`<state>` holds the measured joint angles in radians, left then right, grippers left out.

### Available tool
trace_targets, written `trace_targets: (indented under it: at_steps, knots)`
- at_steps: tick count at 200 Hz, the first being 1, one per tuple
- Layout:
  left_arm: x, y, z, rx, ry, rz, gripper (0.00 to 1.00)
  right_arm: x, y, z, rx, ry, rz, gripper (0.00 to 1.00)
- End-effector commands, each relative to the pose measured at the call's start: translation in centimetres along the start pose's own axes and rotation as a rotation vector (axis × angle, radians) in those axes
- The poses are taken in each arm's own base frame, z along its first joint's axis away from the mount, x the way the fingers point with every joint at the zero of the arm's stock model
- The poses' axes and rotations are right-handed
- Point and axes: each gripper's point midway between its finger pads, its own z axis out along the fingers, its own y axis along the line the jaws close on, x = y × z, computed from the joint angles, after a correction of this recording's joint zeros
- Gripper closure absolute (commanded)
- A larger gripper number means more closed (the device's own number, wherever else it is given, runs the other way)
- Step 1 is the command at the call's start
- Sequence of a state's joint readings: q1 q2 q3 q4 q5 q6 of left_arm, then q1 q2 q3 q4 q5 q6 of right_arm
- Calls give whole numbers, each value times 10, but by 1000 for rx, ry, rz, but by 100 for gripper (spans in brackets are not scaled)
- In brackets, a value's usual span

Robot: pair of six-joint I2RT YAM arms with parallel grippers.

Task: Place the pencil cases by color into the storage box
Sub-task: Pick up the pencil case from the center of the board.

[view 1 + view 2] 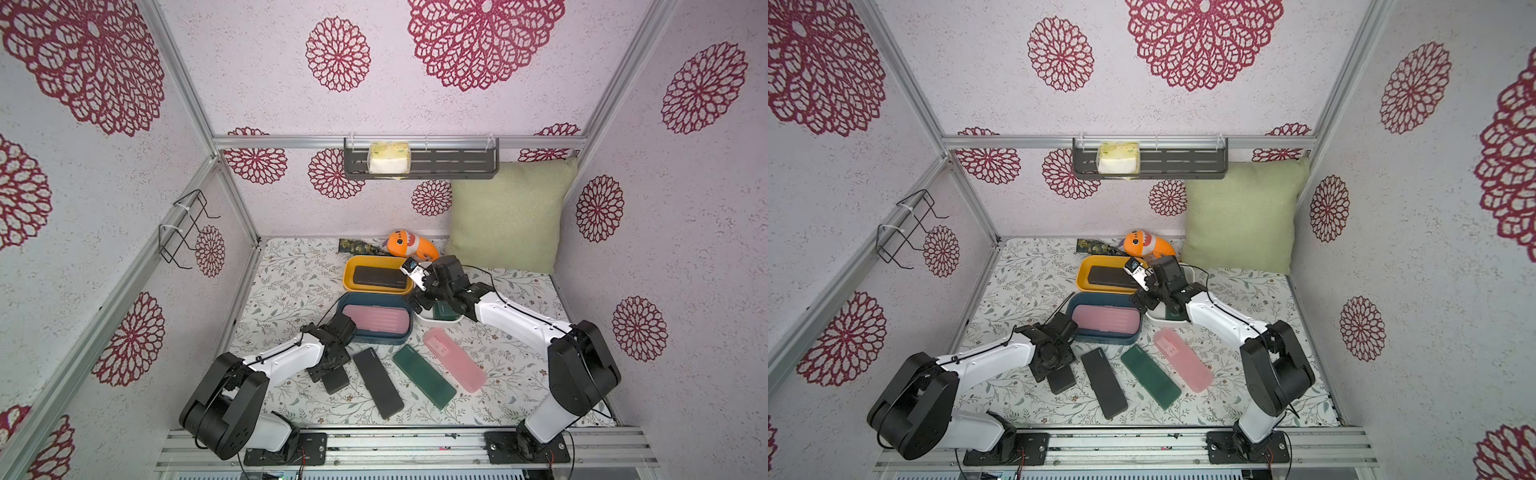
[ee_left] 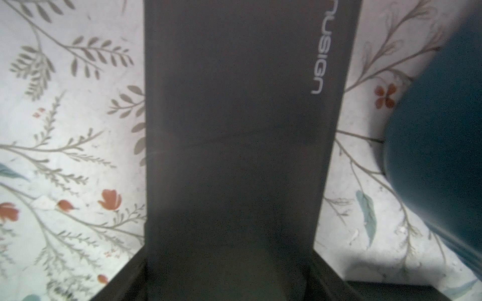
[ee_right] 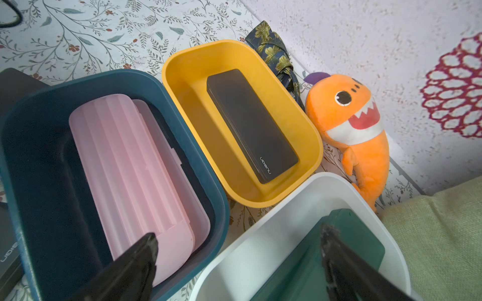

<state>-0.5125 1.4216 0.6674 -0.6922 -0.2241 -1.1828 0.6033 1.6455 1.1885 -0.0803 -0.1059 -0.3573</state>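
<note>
My left gripper (image 1: pixel 328 372) (image 2: pixel 229 255) reaches down over a black pencil case (image 1: pixel 338 381) (image 2: pixel 234 130) lying on the table, a finger pressed against each long side. Beside it lie loose black (image 1: pixel 378 382), green (image 1: pixel 424 376) and pink (image 1: pixel 455 359) cases. The yellow tub (image 1: pixel 353 266) holds a black case (image 3: pixel 250 125). Two pink cases (image 3: pixel 135 166) lie in the blue tub (image 3: pixel 34 109). My right gripper (image 3: pixel 238 247) (image 1: pixel 417 301) hangs open above the white tub (image 3: pixel 273 229), which holds a green case (image 3: pixel 365 250).
An orange plush shark (image 1: pixel 409 247) and a dark patterned cloth (image 1: pixel 357 246) lie behind the tubs. A green cushion (image 1: pixel 509 212) leans in the back right corner. A shelf (image 1: pixel 457 164) and a wire rack (image 1: pixel 187 228) hang on the walls.
</note>
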Motion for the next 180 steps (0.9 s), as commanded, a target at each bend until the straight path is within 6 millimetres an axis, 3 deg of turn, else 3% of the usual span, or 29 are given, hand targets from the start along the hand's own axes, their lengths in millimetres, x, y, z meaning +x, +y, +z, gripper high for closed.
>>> trace_targets:
  at_steps: [1,41,90,130,180]
  knots:
    - [5,25,1,-67,14,-35,62,-9,-4,-6,0,-24,-5,1]
    - [-5,39,-22,-60,-28,-91,70,-12,-4,-8,-2,-33,-7,1]
    - [-40,41,-85,9,-169,-107,70,-15,-3,-12,-10,-47,-5,1]
    - [-89,12,-135,86,-300,66,67,-19,-8,-19,2,-68,3,1]
    - [-176,-76,-188,133,-473,446,64,-21,-24,-33,36,-94,41,1]
